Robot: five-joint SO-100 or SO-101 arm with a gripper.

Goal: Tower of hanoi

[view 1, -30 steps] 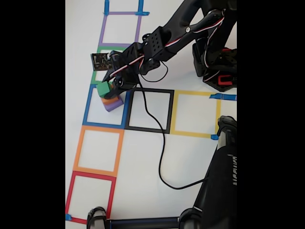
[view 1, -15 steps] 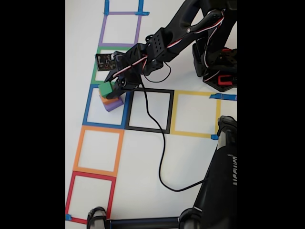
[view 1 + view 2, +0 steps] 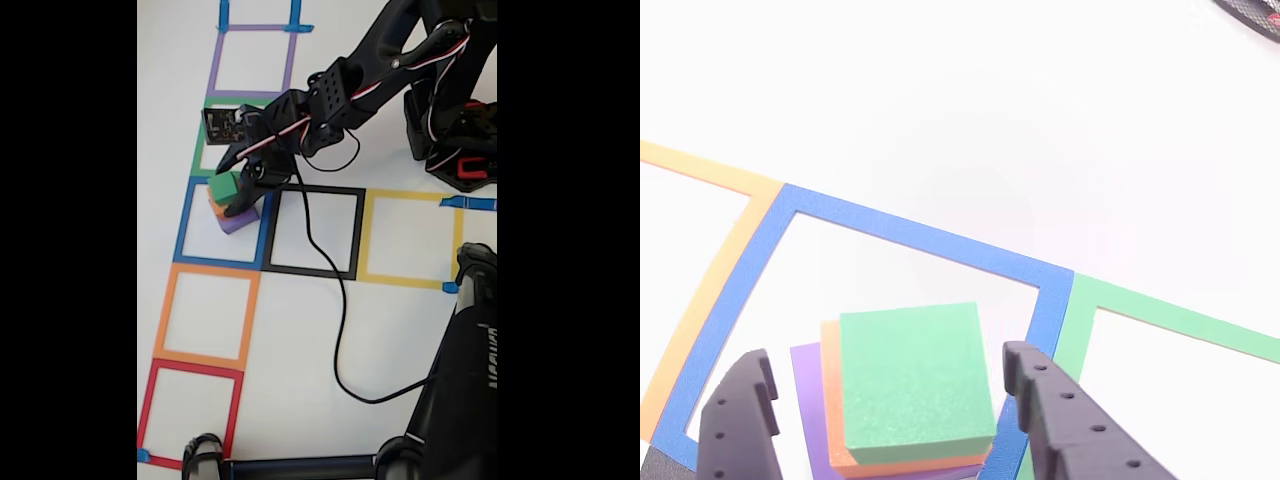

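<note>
Green block [image 3: 915, 378] sat on top of the orange block [image 3: 832, 400], w/ the purple block [image 3: 806, 385] at the bottom, all stacked inside the blue tape square [image 3: 905, 235]. Gripper [image 3: 885, 400] was spread wide, a finger on either side of the green one, not touching it. White table [image 3: 970, 110] all around.

White table [image 3: 300, 330] with taped squares: purple [image 3: 252, 60] top, black [image 3: 318, 231] centre, yellow [image 3: 410, 238] right, red [image 3: 190, 412] bottom left.
</note>
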